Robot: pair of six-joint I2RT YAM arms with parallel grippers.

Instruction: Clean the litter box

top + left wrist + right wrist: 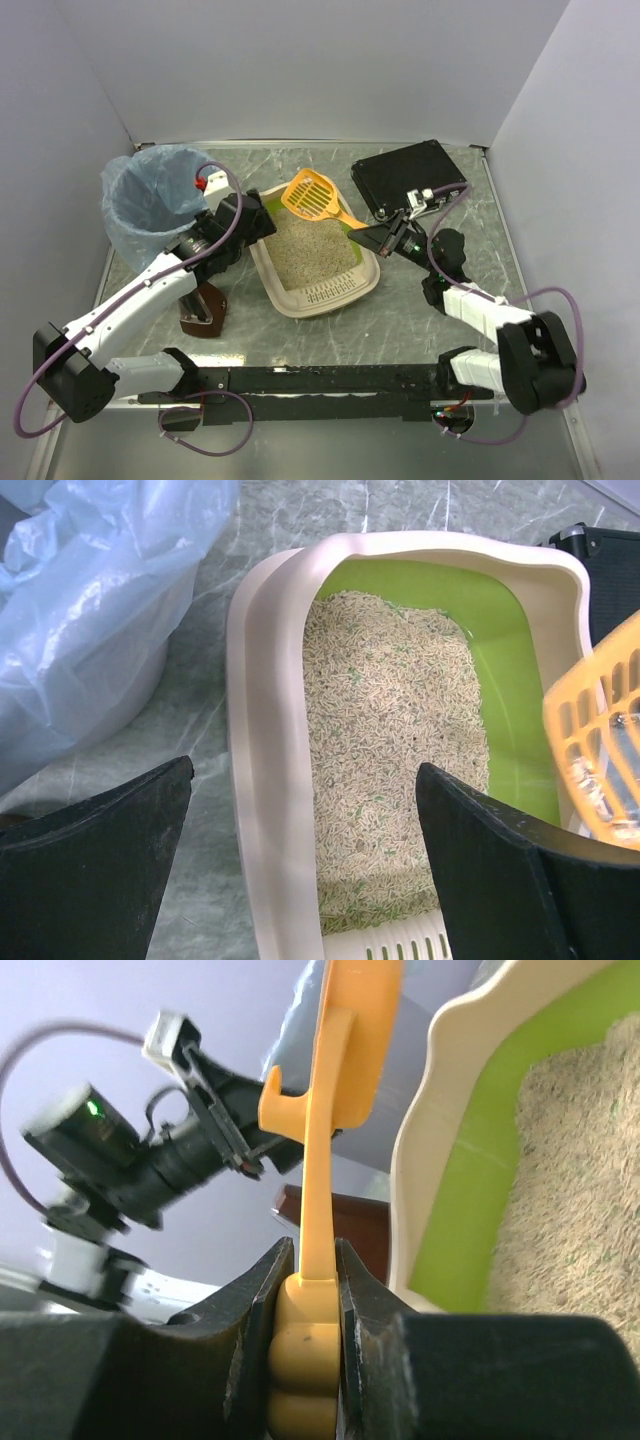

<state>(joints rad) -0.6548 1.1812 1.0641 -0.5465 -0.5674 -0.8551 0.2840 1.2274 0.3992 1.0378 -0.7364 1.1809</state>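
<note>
1 litter box (335, 290) sits at the centre of the frame, holding 1 bed of sandy granules (315, 250). 1 orange scoop (312, 195) shows just above it. 1 round bin (135, 215) lined with 1 blue bag stands at upper left, and 1 black case (410, 175) lies at upper right. 1 brown object (203, 310) is at lower left. There are 2 arms, the left arm (130, 300) and the right arm (485, 312), carrying 2 grippers: the left gripper (258, 220) and the right gripper (372, 238).

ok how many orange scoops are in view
1: the orange slotted plastic scoop, its handle clamped in the right pincer, head over the far rim of the beige plastic litter box. None seems hidden.
</note>
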